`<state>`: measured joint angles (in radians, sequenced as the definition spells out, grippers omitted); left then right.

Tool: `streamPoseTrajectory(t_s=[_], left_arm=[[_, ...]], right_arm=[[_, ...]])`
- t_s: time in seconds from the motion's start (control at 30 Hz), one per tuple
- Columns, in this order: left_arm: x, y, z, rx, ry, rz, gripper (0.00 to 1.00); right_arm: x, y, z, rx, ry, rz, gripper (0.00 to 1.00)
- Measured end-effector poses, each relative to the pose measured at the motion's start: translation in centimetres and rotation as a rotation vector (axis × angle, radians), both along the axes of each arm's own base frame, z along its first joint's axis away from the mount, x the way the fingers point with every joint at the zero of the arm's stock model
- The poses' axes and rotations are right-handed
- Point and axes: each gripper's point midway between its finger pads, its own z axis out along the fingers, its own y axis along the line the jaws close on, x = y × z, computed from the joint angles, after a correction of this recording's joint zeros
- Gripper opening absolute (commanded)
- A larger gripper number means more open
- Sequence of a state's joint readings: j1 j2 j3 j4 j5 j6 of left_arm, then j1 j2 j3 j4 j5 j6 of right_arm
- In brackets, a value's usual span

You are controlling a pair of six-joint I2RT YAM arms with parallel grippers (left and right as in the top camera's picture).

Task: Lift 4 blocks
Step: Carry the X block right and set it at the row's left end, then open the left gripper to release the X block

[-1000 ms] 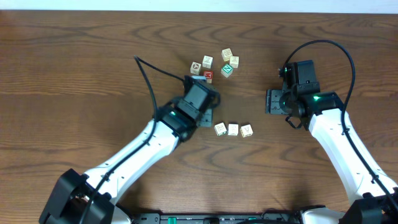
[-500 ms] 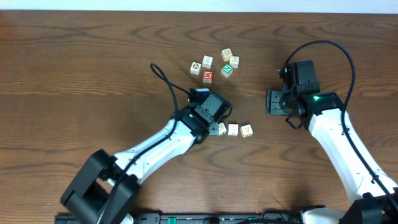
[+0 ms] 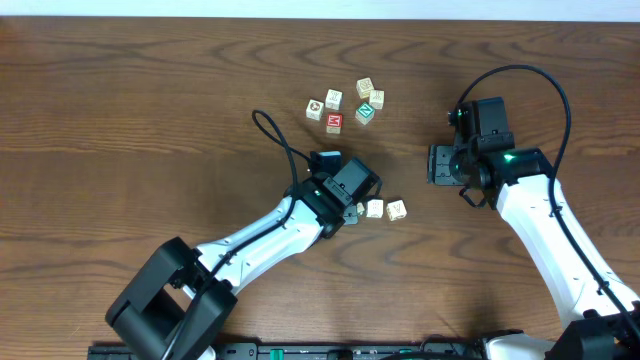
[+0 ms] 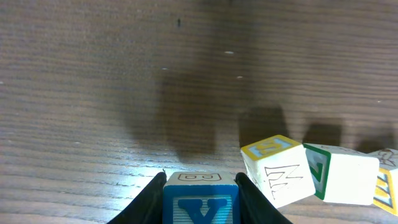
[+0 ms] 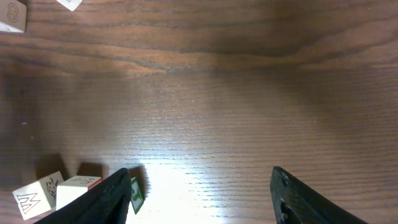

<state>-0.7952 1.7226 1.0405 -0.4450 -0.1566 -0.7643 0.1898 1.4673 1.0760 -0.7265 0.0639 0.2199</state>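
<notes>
My left claw (image 4: 201, 186) is pinching the blue block (image 4: 201, 208), a Y on its face, at the middle of the table (image 3: 120, 100). Just to its right, three cream blocks (image 4: 339, 173) lie in a row, marked yellow and green. Farther off, towards the right edge, my right claw (image 5: 205, 199) is spread and empty.

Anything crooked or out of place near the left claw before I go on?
One thing: the yellow-topped cream block beside the left claw sits twisted out of line with the row, touching the green-marked block next to it. The claw is shut on the blue block. Nothing looks spilled or damaged.
</notes>
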Motion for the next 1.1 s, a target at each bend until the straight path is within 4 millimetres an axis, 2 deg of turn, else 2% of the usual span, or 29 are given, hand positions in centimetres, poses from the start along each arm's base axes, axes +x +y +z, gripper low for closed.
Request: streamPoseTrajectory(t_s=[0.3,0.57,1.1], left_arm=[[-0.2,0.2,-2.5,0.028,0.045,0.033,0.22],[0.9,-1.1,-1.9,-0.036,0.001,0.040,0.22],[0.8,-1.4,-1.9,-0.047,0.003,0.034,0.22]], right_arm=[[-0.1,0.0,-0.1,-0.001,0.007,0.000,0.69],[-0.2,0.0,-0.1,-0.001,0.007,0.000,0.69],[-0.2,0.0,-0.1,-0.001,0.007,0.000,0.68]])
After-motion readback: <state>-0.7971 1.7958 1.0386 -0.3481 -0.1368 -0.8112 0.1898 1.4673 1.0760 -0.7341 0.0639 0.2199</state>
